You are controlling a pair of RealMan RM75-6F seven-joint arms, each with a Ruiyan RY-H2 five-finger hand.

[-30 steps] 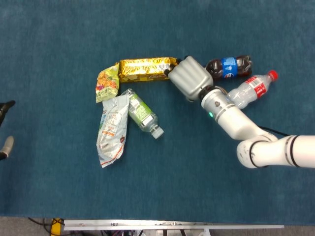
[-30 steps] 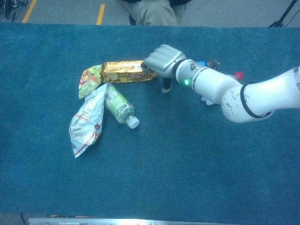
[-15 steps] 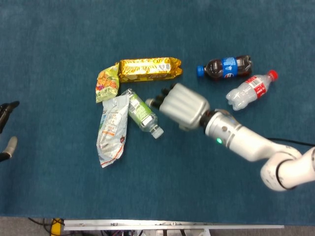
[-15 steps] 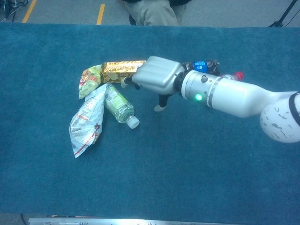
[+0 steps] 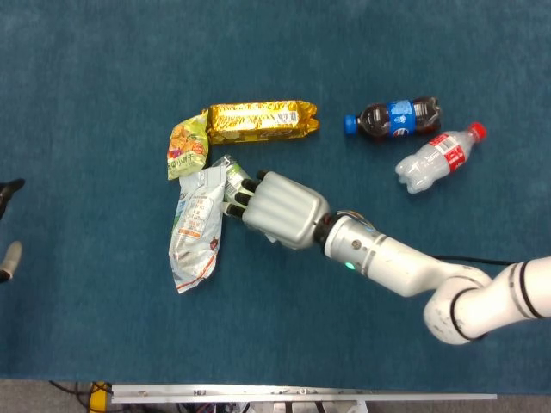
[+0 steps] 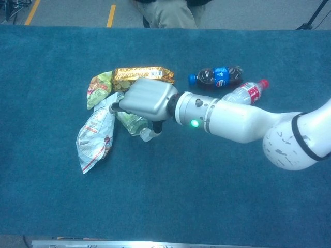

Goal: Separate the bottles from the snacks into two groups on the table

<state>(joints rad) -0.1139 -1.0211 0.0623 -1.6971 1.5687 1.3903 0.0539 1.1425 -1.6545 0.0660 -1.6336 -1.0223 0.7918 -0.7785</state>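
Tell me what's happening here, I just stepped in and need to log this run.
The right robot hand is down over the green bottle lying among the snacks; whether it grips it yet is unclear. The gold pack, the small chip bag and the white bag lie together at left. The cola bottle and the clear bottle lie together at right. The left robot hand sits at the table's left edge, holding nothing visible.

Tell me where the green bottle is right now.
The green bottle lies left of centre in both views, mostly under the right robot hand, beside the white snack bag and below the gold pack.
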